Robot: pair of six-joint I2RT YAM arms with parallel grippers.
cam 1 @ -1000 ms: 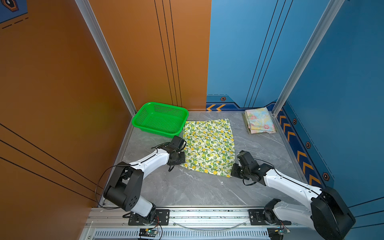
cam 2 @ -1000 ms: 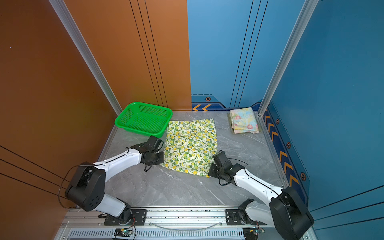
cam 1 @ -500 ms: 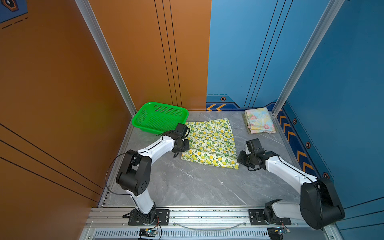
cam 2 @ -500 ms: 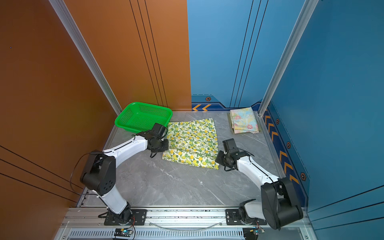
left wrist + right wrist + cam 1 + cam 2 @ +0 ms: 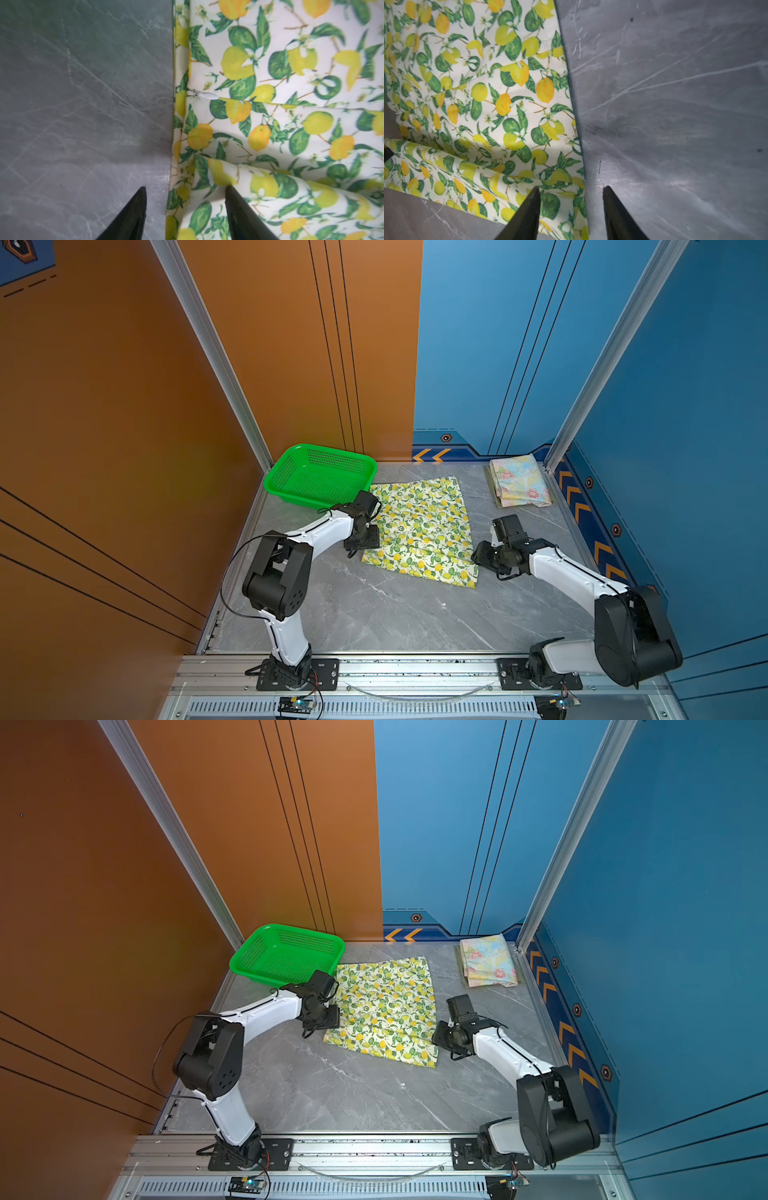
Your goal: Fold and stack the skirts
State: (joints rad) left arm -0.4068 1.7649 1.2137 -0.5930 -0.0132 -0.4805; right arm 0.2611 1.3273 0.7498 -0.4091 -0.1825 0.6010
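The lemon-print skirt (image 5: 419, 526) lies mid-table with its near part doubled over itself, and shows in both top views (image 5: 384, 1009). My left gripper (image 5: 368, 537) (image 5: 186, 188) is open at its left edge, one finger (image 5: 239, 212) over the cloth and the other over the table. My right gripper (image 5: 478, 558) (image 5: 571, 187) is open at the right edge, one finger (image 5: 527, 212) over the cloth. Neither holds anything. The folded pastel floral skirt (image 5: 519, 481) sits at the back right, with a thin olive-green edge (image 5: 489, 485) showing under it.
A bright green perforated basket (image 5: 322, 475) stands at the back left, close to the left arm's wrist. Orange and blue walls close in the grey marble table (image 5: 395, 614). A metal rail (image 5: 415, 668) with the arm bases runs along the front.
Both grippers carried the lemon skirt's near edge away from the front, folding it over itself, then opened and let the cloth go.
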